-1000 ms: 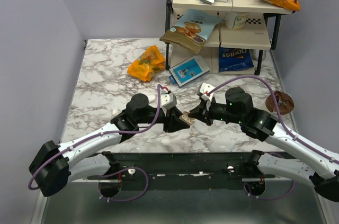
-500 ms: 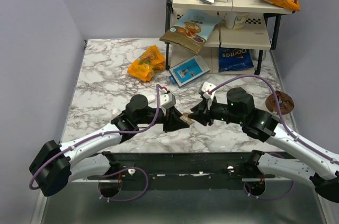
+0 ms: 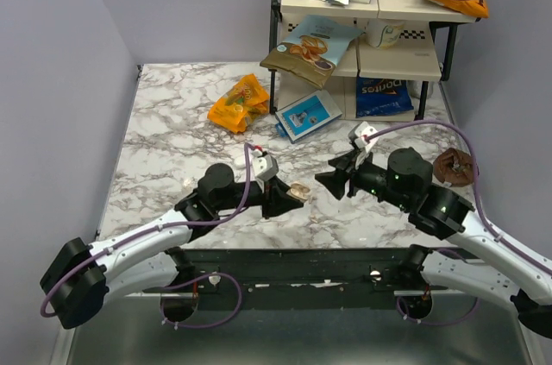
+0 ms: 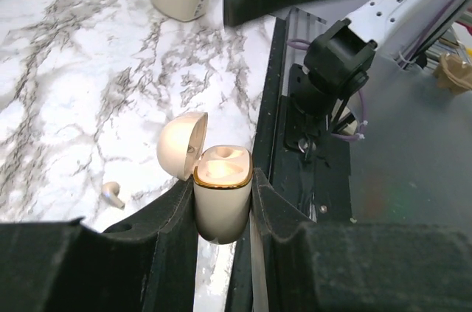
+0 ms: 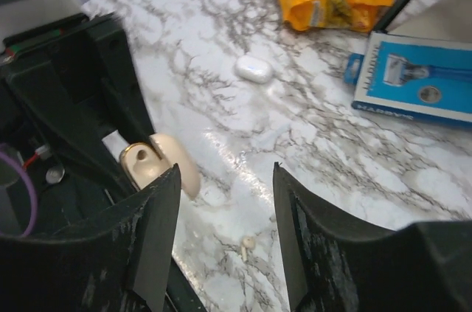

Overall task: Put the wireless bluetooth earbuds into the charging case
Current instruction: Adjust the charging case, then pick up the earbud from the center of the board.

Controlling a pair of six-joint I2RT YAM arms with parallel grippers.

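since the earlier top views the right gripper (image 3: 329, 180) has drawn back from the charging case (image 3: 297, 191), leaving a clear gap where the two grippers had almost met; the left arm has shifted a little toward its own side.

top view: the left gripper (image 3: 289, 197) holds the case just off the near table edge, arm stretched low with its wrist pointing at the right arm. the right arm is bent at the elbow, its gripper aimed back at the case and well apart from it.

left wrist view: the left gripper (image 4: 223, 209) is clamped on the case (image 4: 221, 201), whose lid stands hinged open and whose wells face up. one earbud (image 4: 112, 194) lies on the marble table (image 4: 66, 91) just beside the case, on the lid's side.

right wrist view: the right gripper (image 5: 225, 216) is spread wide and holds nothing. an earbud (image 5: 247, 243) lies on the marble between its fingers, to the right of the case (image 5: 158, 164).

to do this step well, i judge the right gripper should descend squarely over that earbud and pinch it gently, while the left keeps the case steady and upright.
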